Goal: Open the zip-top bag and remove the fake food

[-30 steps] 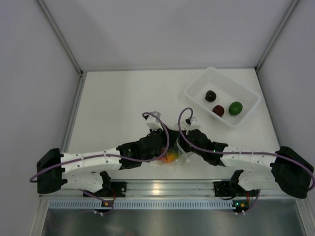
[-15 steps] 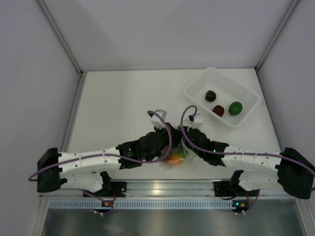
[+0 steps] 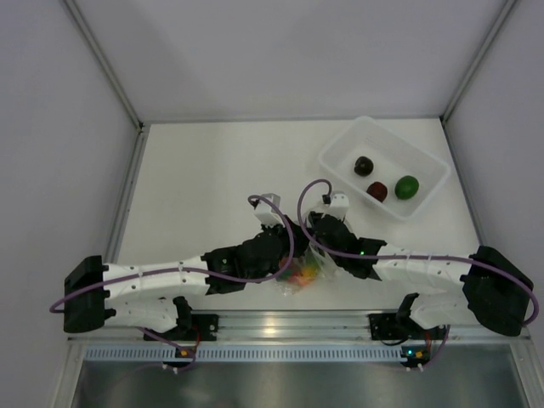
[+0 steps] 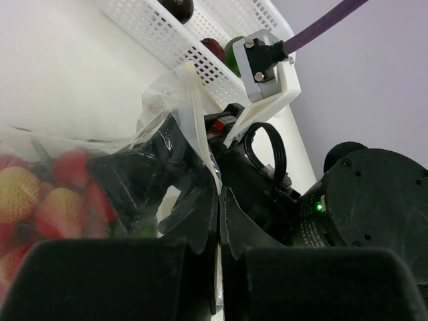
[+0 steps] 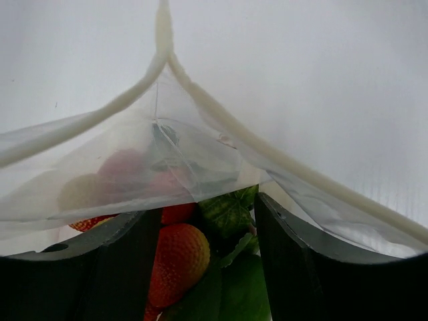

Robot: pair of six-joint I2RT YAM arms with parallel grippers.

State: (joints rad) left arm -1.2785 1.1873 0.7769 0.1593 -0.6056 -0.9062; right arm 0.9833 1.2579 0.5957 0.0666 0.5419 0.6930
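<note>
The zip-top bag (image 3: pixel 299 274) sits low in the middle of the top view, near the bottom edge of the white table (image 3: pixel 212 187). The two arms reach in from the lower corners and meet at the bag.

Seen from its own wrist camera, the left gripper (image 4: pixel 219 207) has its fingers drawn narrow, almost touching, with a fold of the clear bag pinched between them. The right gripper (image 5: pixel 204 210) has its fingers standing apart inside the open bag, and fake food shows between them (whether they press on it cannot be told).

In the right wrist view the bag's pale zip strip (image 5: pixel 200 110) splits just under the top edge of the frame. It runs down as two separate lines, one to the left and one to the right.

Fake food (image 5: pixel 177 257) shows through the plastic as red and yellowish berry shapes with one green leaf (image 5: pixel 231 212). The crinkled film hides how many there are.

One white tub (image 3: pixel 391 153) stands at the upper right of the top view, well apart from the bag. It holds three round pieces: one dark (image 3: pixel 364 166), one maroon (image 3: pixel 377 191) and one green (image 3: pixel 407 186).

A small green light (image 4: pixel 318 206) glows on the black arm at the right of the left wrist view.
</note>
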